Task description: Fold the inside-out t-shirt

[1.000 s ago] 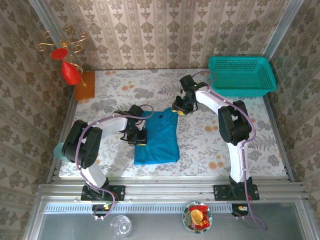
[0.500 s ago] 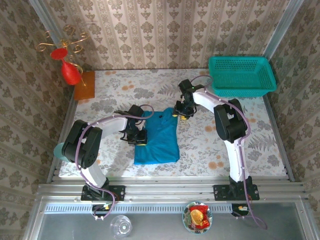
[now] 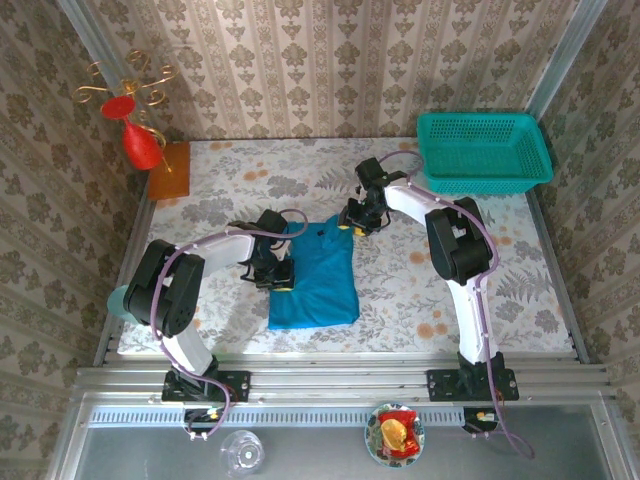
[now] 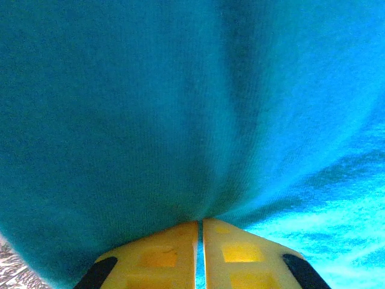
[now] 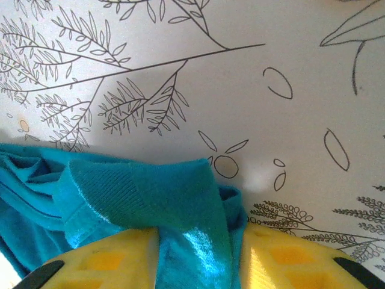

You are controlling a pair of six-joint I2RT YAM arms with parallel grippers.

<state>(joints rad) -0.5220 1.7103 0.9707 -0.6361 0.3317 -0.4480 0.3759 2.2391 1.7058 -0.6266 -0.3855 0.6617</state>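
Inside-out t-shirt (image 3: 322, 285): plain bright blue soft cloth, short-sleeved, pinched by the left claw only.
Left claw (image 4: 200, 226): yellow jaws nearly shut on the cloth's left edge, and the cloth spreads rightward from it.
Right claw (image 5: 198, 241): jaws partly closed around a bunched far-right corner, and the cloth trails nearward and left.
Long axis: runs from the right claw toward the near table edge.
Fold judgement: the far corner looks like the right claw's to carry.

— Bright, even light is washing the table (image 3: 400, 290); soft shadows are pooling beneath the arms.
— Just ahead of the left gripper (image 4: 200, 227), the inside-out t-shirt (image 4: 180, 108) is blurring; inside the right gripper (image 5: 198, 238), cloth is glaring.
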